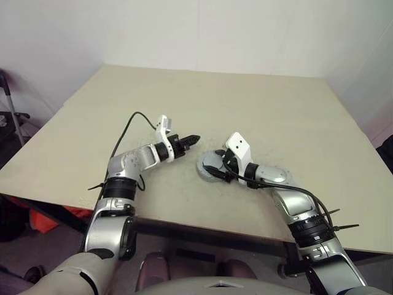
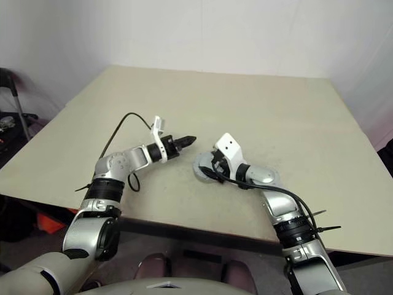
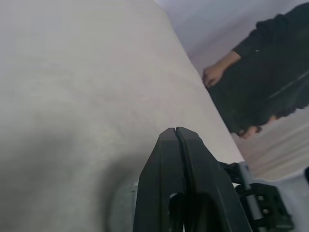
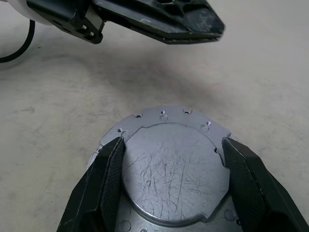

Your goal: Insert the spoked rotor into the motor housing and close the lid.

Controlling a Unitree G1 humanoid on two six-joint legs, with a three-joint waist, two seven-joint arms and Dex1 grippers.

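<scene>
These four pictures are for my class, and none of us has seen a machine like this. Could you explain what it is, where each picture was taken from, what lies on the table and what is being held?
It is a humanoid robot with two arms, each ending in a gripper of two black fingers. Two pictures come from a pair of cameras in its head, looking down over the arms onto a beige table. The other two come from small cameras on its wrists, looking along each gripper's fingers.

The right gripper has its fingers spread on either side of the closed motor housing, a dull grey round metal body with a notched edge and small holes, lying on the table. The left gripper is shut, holds nothing and hangs above the table just beside that part.

In the left wrist picture, a person in dark clothes stands beyond the table's far edge.
</scene>
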